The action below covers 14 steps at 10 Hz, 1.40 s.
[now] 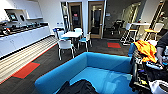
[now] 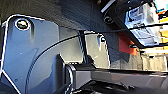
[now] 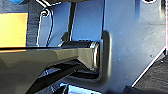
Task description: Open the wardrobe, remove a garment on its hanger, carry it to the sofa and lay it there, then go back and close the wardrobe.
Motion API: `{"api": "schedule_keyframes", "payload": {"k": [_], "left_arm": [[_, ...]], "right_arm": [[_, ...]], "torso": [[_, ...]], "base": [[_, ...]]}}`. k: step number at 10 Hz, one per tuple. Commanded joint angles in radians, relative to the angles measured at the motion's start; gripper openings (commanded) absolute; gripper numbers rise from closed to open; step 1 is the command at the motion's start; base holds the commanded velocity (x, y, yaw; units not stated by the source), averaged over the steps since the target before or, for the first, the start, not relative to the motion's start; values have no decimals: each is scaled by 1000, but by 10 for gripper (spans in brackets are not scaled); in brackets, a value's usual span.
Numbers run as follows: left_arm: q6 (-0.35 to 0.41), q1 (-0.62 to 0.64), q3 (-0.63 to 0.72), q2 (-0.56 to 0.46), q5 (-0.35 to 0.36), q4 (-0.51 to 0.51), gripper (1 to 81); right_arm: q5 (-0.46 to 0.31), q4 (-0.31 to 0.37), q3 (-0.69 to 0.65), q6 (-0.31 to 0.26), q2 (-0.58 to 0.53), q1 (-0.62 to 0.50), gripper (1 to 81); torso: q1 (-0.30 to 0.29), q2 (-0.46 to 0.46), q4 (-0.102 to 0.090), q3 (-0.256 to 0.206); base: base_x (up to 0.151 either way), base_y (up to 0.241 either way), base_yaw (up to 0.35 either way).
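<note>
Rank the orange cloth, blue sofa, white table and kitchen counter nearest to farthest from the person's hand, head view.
1. orange cloth, beside the person's hand, right.
2. blue sofa, lower middle.
3. white table, centre back.
4. kitchen counter, far left.

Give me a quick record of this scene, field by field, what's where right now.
place: open room with kitchen counter along the left wall
sofa: blue sofa directly ahead, close
garment: black garment at the sofa's near edge
table: white table with white chairs beyond the sofa
right side: orange cloth on a cluttered cart, person's hand beside it
</note>
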<state>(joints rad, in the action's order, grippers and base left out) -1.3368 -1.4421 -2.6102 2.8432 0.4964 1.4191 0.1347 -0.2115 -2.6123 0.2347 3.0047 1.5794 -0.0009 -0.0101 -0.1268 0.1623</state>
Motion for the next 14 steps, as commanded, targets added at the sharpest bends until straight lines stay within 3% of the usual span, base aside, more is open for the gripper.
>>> {"api": "schedule_keyframes", "payload": {"k": [1, 9, 14], "left_arm": [[4, 32, -1, -16, -13, 15, 811], [4, 28, -1, -11, -12, 17, 811], [2, 24, 1, -10, -12, 37, 811]], "right_arm": [[-52, -6, 3, -3, 4, -26, 811], [-52, -8, 3, -5, 9, -25, 811], [-53, -9, 3, -5, 13, -26, 811]], "torso": [[1, 0, 0, 0], [1, 0, 0, 0], [1, -1, 0, 0]], "base": [[-109, 0, 0], [-105, 0, 0], [-14, 0, 0]]}}
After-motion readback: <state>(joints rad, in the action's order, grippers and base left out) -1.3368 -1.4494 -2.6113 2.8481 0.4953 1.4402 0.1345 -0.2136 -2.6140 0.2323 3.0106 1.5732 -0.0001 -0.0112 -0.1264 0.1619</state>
